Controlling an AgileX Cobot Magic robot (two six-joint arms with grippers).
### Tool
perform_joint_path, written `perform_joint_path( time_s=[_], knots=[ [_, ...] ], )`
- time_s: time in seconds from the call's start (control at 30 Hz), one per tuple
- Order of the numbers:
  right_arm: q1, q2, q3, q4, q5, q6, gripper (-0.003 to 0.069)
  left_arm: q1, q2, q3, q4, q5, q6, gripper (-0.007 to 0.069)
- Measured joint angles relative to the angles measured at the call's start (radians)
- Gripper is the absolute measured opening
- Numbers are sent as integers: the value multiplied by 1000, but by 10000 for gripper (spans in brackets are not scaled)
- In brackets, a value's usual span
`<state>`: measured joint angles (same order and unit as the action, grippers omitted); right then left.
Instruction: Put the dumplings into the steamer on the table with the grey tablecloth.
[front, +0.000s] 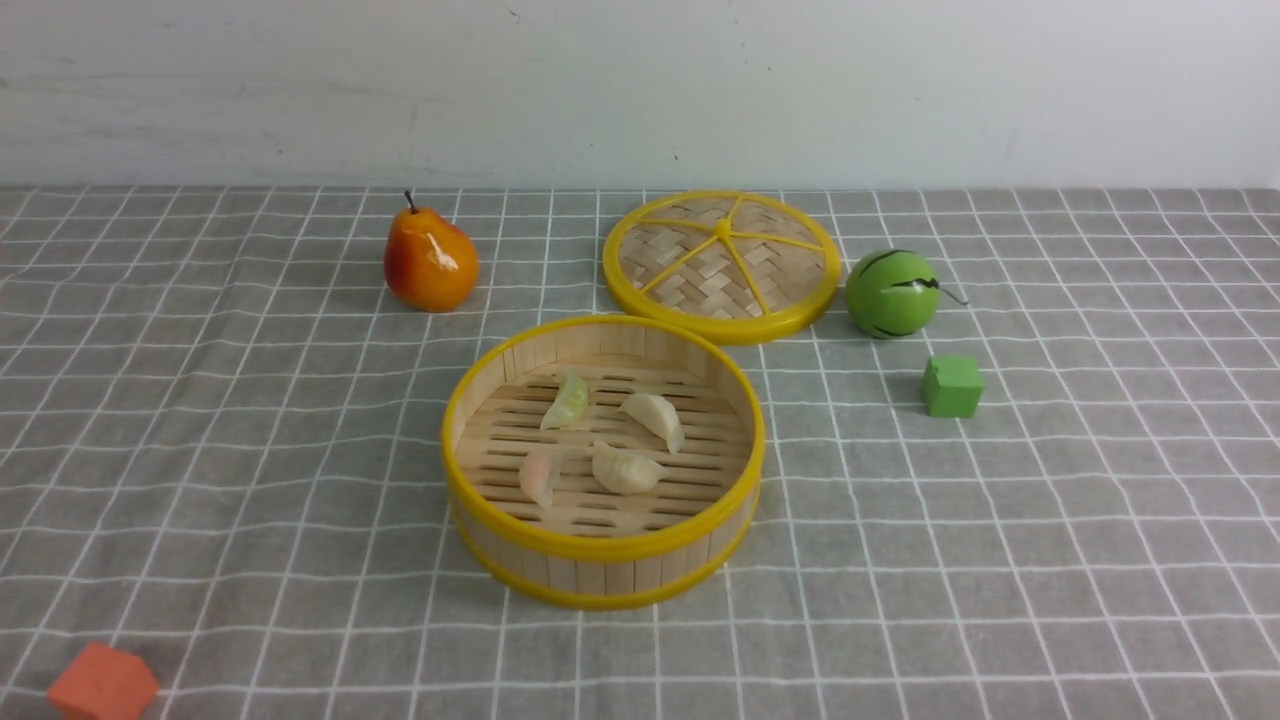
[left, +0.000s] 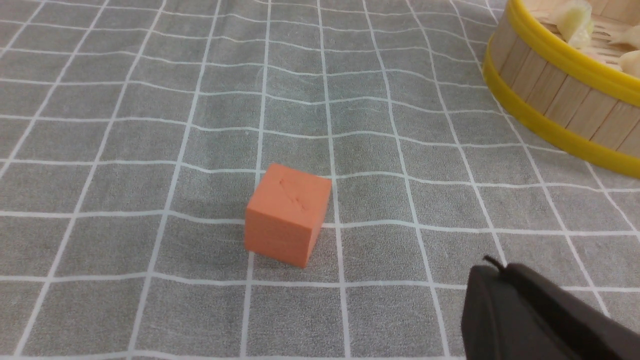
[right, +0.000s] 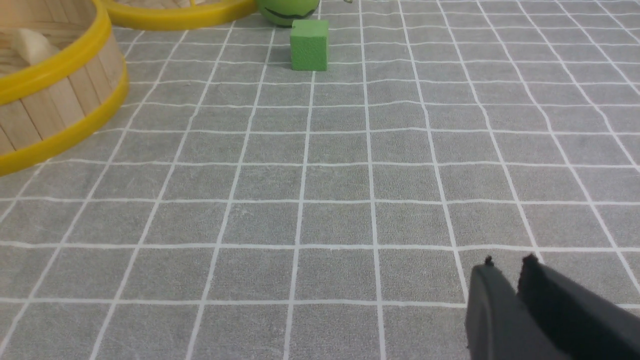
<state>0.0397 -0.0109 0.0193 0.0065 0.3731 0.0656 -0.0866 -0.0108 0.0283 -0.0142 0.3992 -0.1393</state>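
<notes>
The steamer (front: 600, 545) stands mid-table on the grey tablecloth (front: 1000, 550). Several dumplings lie on its slatted floor: a greenish one (front: 567, 401), a pinkish one (front: 538, 476) and two cream ones (front: 655, 418) (front: 625, 468). Neither gripper shows in the front view. In the left wrist view my left gripper (left: 495, 267) is shut and empty, low over the cloth, with the steamer wall (left: 550, 95) well off. In the right wrist view my right gripper (right: 509, 261) has its tips a narrow gap apart with nothing between them, far from the steamer (right: 50, 115).
Behind the steamer lies its flat woven lid (front: 722, 265), with a pear (front: 430, 262) to its left and a green ball (front: 892, 294) to its right. A green cube (front: 952, 386) sits right of the steamer. An orange cube (front: 102, 685) sits at the front left corner.
</notes>
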Motion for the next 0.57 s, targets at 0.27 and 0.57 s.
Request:
perform_joint_path(
  time_s=[0.27, 0.57],
  knots=[
    [0, 0, 0, 0, 0, 0, 90, 0, 0, 0, 0, 0, 0, -14],
    [0, 0, 0, 0, 0, 0, 99, 0, 0, 0, 0, 0, 1, -14]
  ],
)
